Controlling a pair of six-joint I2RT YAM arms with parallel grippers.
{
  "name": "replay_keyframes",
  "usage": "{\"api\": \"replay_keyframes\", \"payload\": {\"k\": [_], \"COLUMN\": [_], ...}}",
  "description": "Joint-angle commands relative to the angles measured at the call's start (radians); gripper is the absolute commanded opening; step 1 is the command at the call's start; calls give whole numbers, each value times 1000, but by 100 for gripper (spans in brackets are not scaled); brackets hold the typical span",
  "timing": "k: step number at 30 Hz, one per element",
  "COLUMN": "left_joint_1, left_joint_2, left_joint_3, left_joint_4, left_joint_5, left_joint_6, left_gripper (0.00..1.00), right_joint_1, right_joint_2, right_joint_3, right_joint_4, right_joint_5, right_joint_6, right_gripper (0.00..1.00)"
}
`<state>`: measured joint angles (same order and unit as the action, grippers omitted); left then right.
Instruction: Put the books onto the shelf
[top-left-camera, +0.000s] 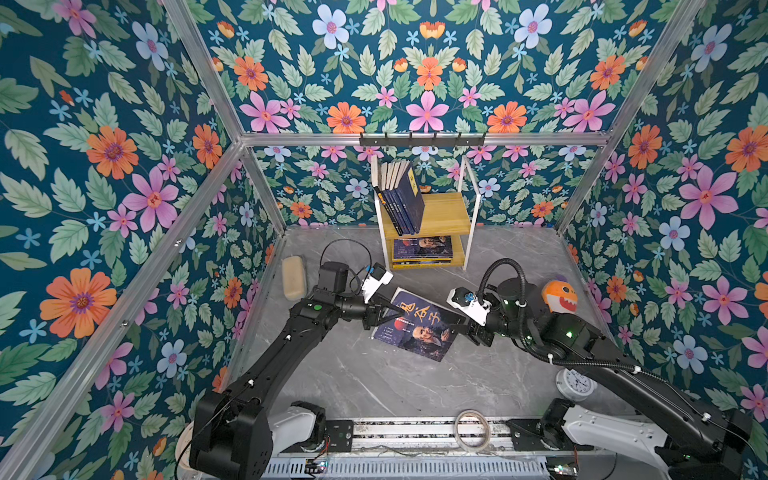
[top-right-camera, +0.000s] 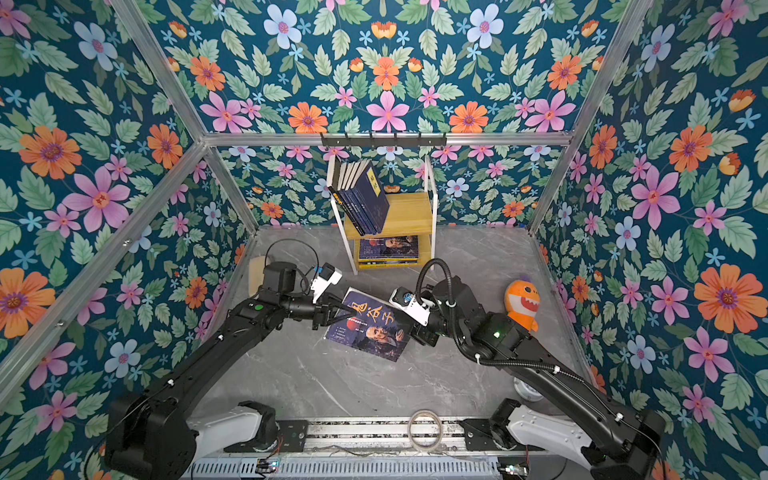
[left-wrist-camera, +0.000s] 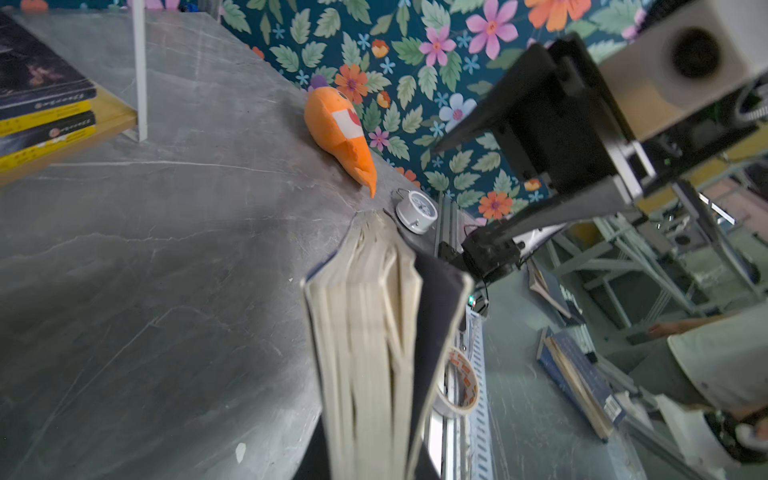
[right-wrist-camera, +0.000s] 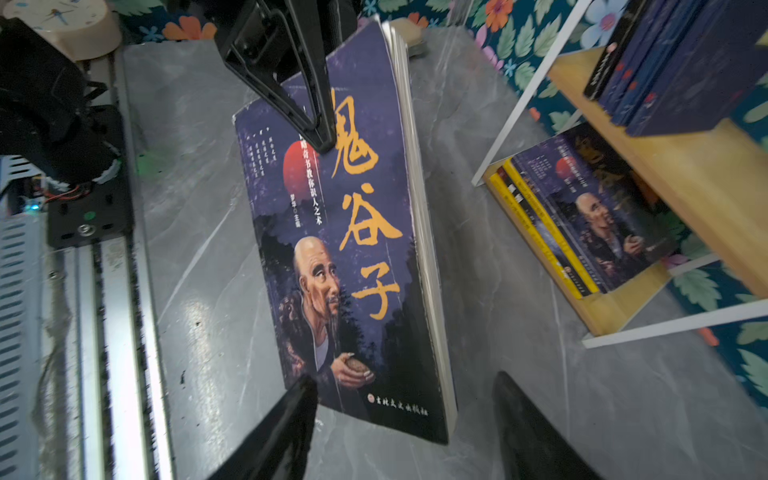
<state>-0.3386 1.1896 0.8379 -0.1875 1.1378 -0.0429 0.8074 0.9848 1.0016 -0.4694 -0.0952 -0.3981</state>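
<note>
A dark book with an old-man portrait and orange Chinese title (top-left-camera: 419, 328) (top-right-camera: 374, 328) (right-wrist-camera: 345, 249) sits tilted over the grey tabletop in the middle. My left gripper (top-left-camera: 388, 309) (top-right-camera: 338, 309) is shut on its top edge; the left wrist view shows its cream page edges (left-wrist-camera: 365, 332) running out from the jaws. My right gripper (top-left-camera: 465, 328) (right-wrist-camera: 405, 380) is open at the book's opposite end, fingers either side and not touching. The shelf (top-left-camera: 446, 216) (top-right-camera: 409, 214) stands at the back with navy books (top-left-camera: 405, 199) leaning on its top board and a flat stack (top-left-camera: 422, 249) below.
An orange shark plush (top-left-camera: 559, 295) sits right of the right arm, with a white alarm clock (top-left-camera: 575, 384) nearer the front. A tape roll (top-left-camera: 471, 430) lies on the front rail. A beige pad (top-left-camera: 293, 276) lies at the left wall. A black hook rail (top-left-camera: 422, 141) hangs above the shelf.
</note>
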Motion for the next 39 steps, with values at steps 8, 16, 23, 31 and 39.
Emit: {"api": "replay_keyframes", "payload": {"k": [8, 16, 23, 31, 39], "left_joint_1": [37, 59, 66, 68, 68], "left_joint_2": [-10, -1, -7, -7, -18], "left_joint_3": [-74, -121, -134, -144, -145], "left_joint_4": [375, 492, 494, 484, 480], "left_joint_5": [-182, -210, -223, -241, -240], "left_joint_6": [-702, -954, -1020, -1065, -1081], "left_gripper": [0, 0, 0, 0, 0], "right_joint_1": [162, 281, 332, 383, 382], "right_joint_2": [-72, 22, 131, 265, 302], "right_joint_3": [-156, -245, -277, -268, -285], "right_joint_4": [270, 424, 526, 735, 815], "right_joint_5": [311, 473, 530, 615, 612], "right_joint_6": [-35, -84, -101, -189, -195], "right_gripper": [79, 79, 79, 79, 79]}}
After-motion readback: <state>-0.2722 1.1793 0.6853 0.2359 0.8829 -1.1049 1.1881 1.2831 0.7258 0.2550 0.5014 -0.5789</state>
